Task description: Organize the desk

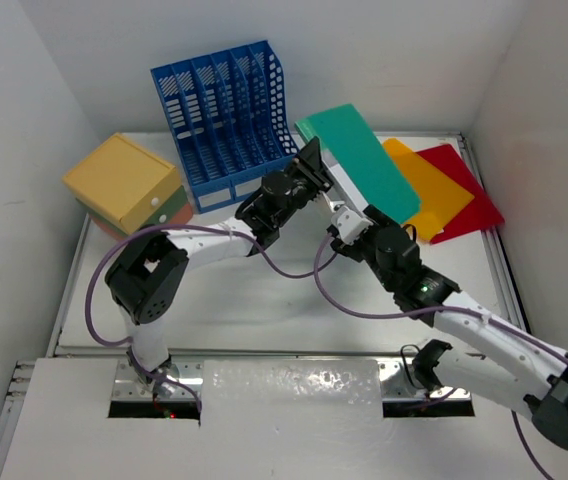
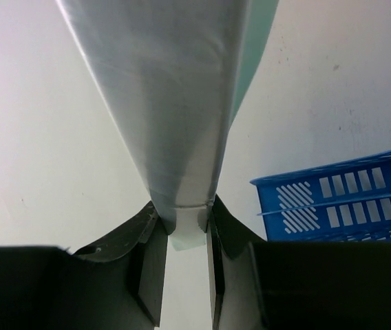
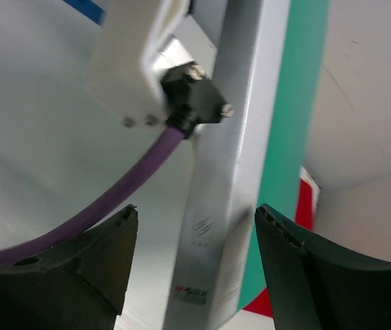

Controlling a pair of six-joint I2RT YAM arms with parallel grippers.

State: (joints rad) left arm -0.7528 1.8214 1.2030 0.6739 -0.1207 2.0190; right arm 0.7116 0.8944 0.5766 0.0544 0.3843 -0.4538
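So far nothing looks filed. Your left gripper (image 2: 185, 221) clamps the flat teal plastic folder (image 1: 360, 160), raised at upper centre; your right gripper (image 3: 195, 210) straddles it, fingers apart. An orange plastic folder (image 1: 432, 192) and a red plastic folder (image 1: 467, 198) lie upper right on the large white desk (image 1: 264, 312); the blue slotted rack (image 1: 226, 112) looks empty.

A robotics lab cell: white walls (image 1: 24, 120) box in a railed desk (image 1: 264, 310) carrying two arms (image 1: 484, 345).
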